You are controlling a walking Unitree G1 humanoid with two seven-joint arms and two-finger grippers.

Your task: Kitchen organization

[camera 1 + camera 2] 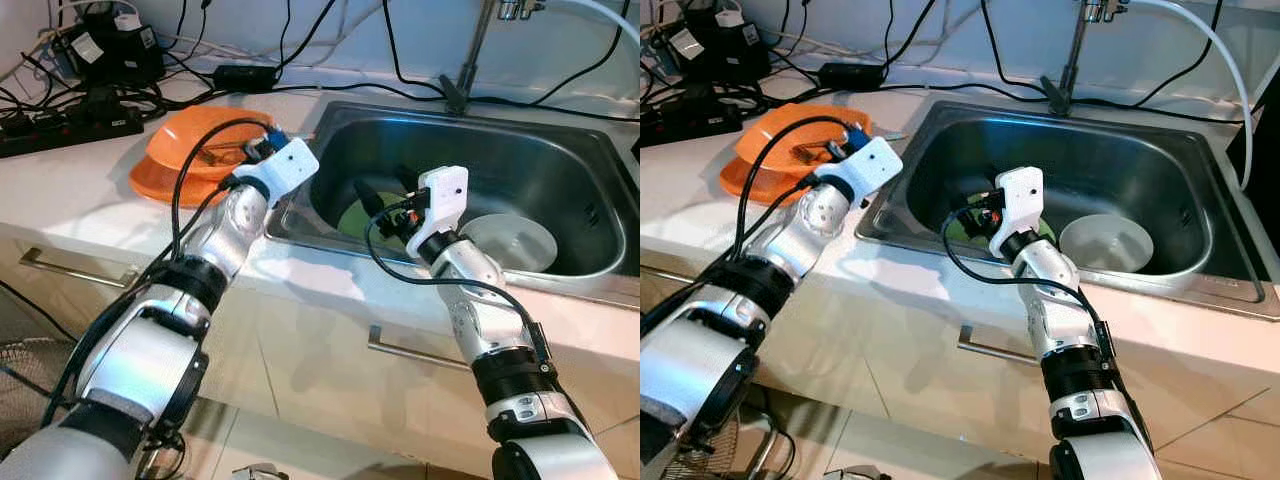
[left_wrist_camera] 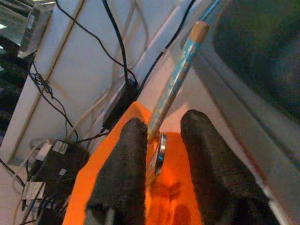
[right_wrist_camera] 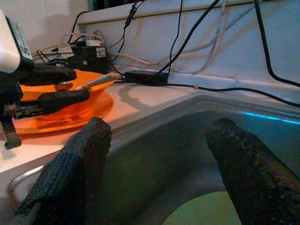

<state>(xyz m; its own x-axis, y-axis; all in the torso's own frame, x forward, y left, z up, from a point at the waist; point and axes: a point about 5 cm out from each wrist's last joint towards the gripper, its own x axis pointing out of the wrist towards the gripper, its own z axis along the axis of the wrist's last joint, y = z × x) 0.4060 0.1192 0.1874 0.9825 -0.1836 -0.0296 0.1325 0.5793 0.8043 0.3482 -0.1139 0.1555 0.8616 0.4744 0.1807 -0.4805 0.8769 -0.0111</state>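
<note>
The right gripper (image 3: 154, 164) hangs above the sink (image 1: 560, 190), fingers spread wide with nothing between them; a green plate (image 1: 362, 215) lies just below it and a white bowl (image 1: 510, 240) to its right. Farther off, the left gripper (image 2: 161, 154) is open around a spoon (image 2: 176, 84) over the orange bowl (image 1: 195, 135), which sits on an orange plate (image 1: 150, 185) on the counter (image 1: 70, 190).

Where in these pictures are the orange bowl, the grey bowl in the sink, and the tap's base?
orange bowl (image 1: 185, 135): left eye view, on its bare far rim.
grey bowl (image 1: 1106, 243): right eye view, inside its hollow.
tap (image 1: 462, 85): left eye view, on its lower stem.
</note>
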